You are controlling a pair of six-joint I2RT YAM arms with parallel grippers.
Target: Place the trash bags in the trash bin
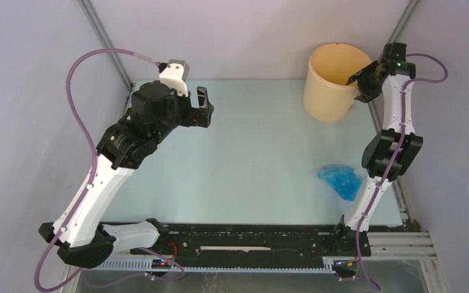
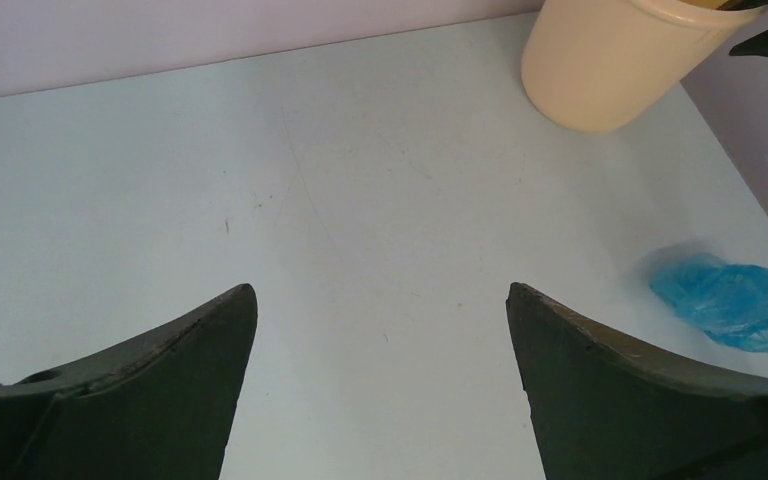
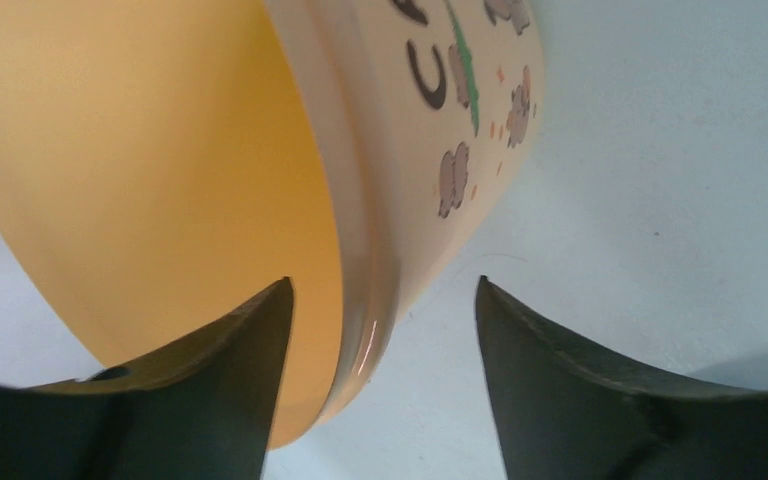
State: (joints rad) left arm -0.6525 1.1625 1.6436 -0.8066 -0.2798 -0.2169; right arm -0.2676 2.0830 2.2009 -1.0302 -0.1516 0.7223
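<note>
Near edge, bottom of the overhead frame: both arm bases are bolted to a dark rail (image 1: 250, 239).

Just beyond, lower right: trash bag (image 1: 341, 180), light blue and crumpled into a small glossy wad, flat on the pale table (image 1: 250, 152). It sits close beside the right arm's lower link; nothing grips it. The left wrist view has it at the right edge of the frame (image 2: 730, 300).

Mid-depth, upper left: left gripper (image 1: 206, 107) is held above the table, jaws spread wide with nothing between them. In its own view only bare tabletop shows between the fingers (image 2: 190, 380).

Far, upper right: trash bin (image 1: 323, 101), pale yellow-tan and upright, near the back wall. No bag is visible in the part of the interior that shows.

Right gripper (image 1: 361, 85) is at the bin's right rim. In the wrist view the jaws straddle the rim, one finger (image 3: 220, 380) inside the bin, the other outside. Table shows between the outer finger and the wall, so the jaws are released, not clamped. The outer wall (image 3: 460, 120) carries dark letters and small brownish figures.
</note>
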